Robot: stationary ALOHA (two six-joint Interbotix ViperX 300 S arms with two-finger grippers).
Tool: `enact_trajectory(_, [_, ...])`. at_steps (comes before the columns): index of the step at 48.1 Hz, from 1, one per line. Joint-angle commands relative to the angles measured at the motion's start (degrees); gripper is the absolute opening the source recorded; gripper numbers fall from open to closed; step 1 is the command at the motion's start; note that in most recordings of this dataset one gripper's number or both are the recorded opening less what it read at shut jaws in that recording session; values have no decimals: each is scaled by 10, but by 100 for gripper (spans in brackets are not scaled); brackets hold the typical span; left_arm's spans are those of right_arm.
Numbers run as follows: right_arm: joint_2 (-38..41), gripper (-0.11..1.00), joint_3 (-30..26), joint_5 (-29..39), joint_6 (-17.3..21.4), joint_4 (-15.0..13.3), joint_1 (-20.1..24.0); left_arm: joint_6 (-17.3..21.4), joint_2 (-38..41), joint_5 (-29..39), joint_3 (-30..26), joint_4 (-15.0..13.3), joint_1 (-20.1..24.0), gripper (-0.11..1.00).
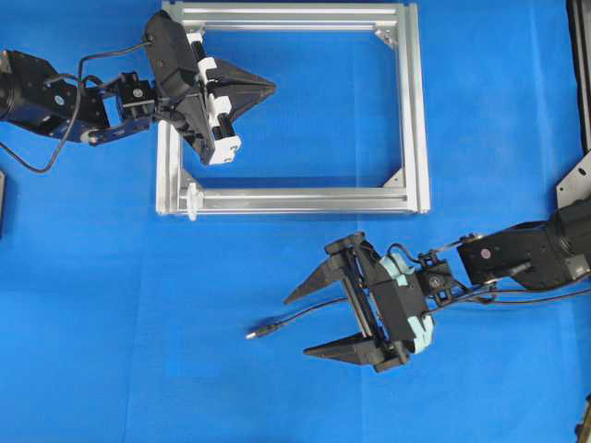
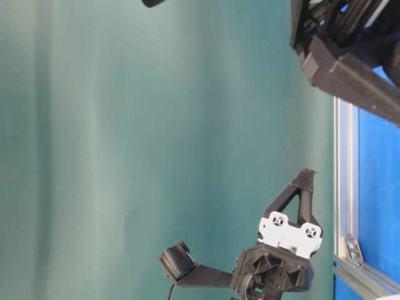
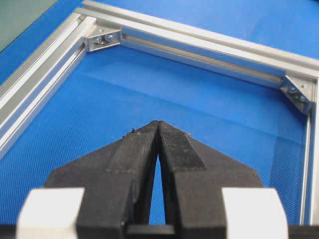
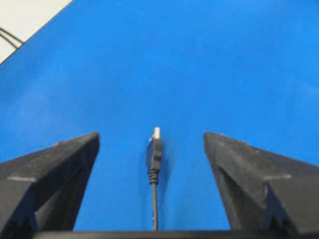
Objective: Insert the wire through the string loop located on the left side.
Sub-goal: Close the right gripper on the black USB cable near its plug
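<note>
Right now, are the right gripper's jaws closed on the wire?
No. In the right wrist view the wire lies on the blue table between the right gripper's wide-open jaws, touching neither.

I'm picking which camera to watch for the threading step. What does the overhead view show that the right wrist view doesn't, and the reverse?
Overhead alone: the silver aluminium frame, the small white string loop at its lower left corner, the left gripper shut above the frame, and both arms.

Right wrist alone: the plug's silver tip and ribbed collar, seen up close.

Both: the wire lying on the blue table, its plug between the right gripper's open fingers, not gripped.
</note>
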Motion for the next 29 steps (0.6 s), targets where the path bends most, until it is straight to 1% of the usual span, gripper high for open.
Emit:
enact_trajectory(1, [0,85,-12,-4,1,4,2,0,-16,-3,-7,2,1,0])
enact_trajectory(6, [25,86,-18,-12,5,9,2,0,-16,-4,-7,2,1,0])
enact_trajectory(19, [104,86,-46,-19,46,11,2,-1,-17,-3,-4,2,1,0])
enact_trajectory(29, [119,86,-49,-21,49,23,2,-1,-18,-3,-3,2,0,0])
